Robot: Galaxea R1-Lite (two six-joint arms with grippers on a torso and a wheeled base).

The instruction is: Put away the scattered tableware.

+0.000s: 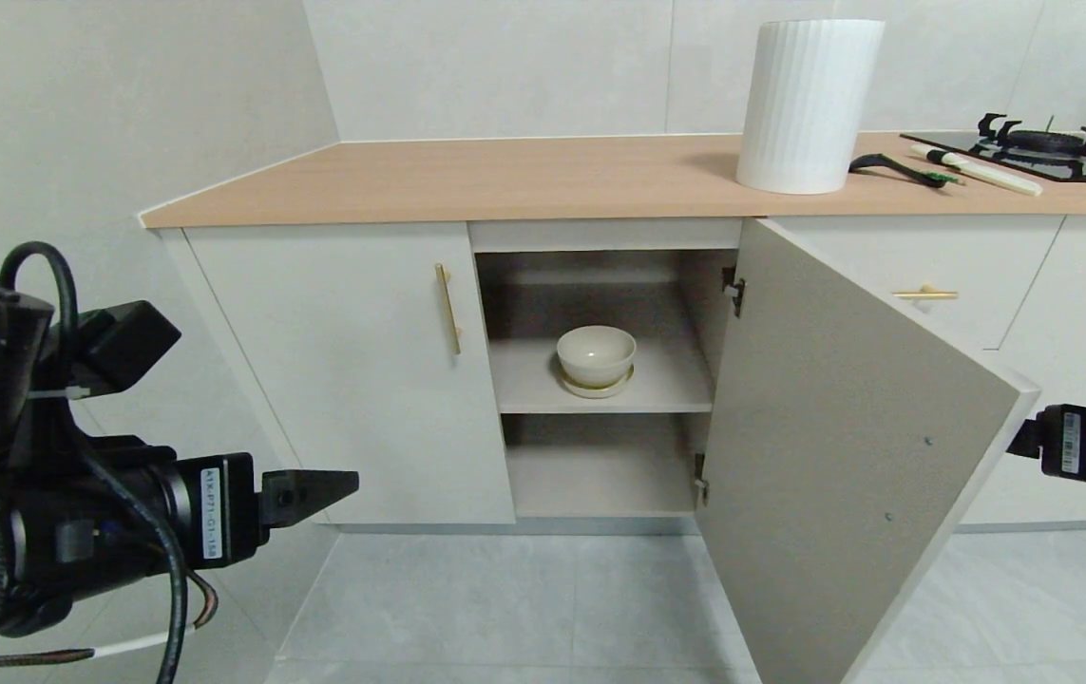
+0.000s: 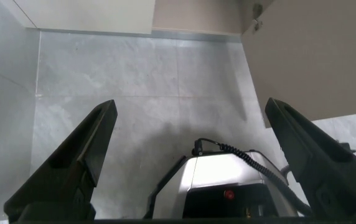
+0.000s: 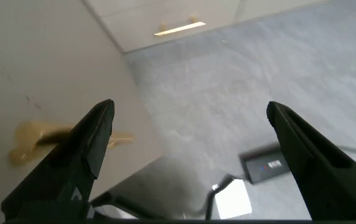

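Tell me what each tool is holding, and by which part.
Nothing is held. The left tool is open over the floor; the right tool is open beside the cabinet door.

An open cabinet door [image 1: 847, 446] stands just in front of the right end effector [image 3: 190, 109], its brass handle [image 3: 41, 140] close beside it. Floor tiles [image 2: 140, 81] lie below the left end effector [image 2: 190, 106]. Higher, beyond both, a white ribbed cylinder [image 1: 809, 104] and a stove [image 1: 1051, 147] sit on the surface [image 1: 504, 176].

Soft, even light; the open cabinet [image 1: 590, 294] lies mildly shadowed inside.
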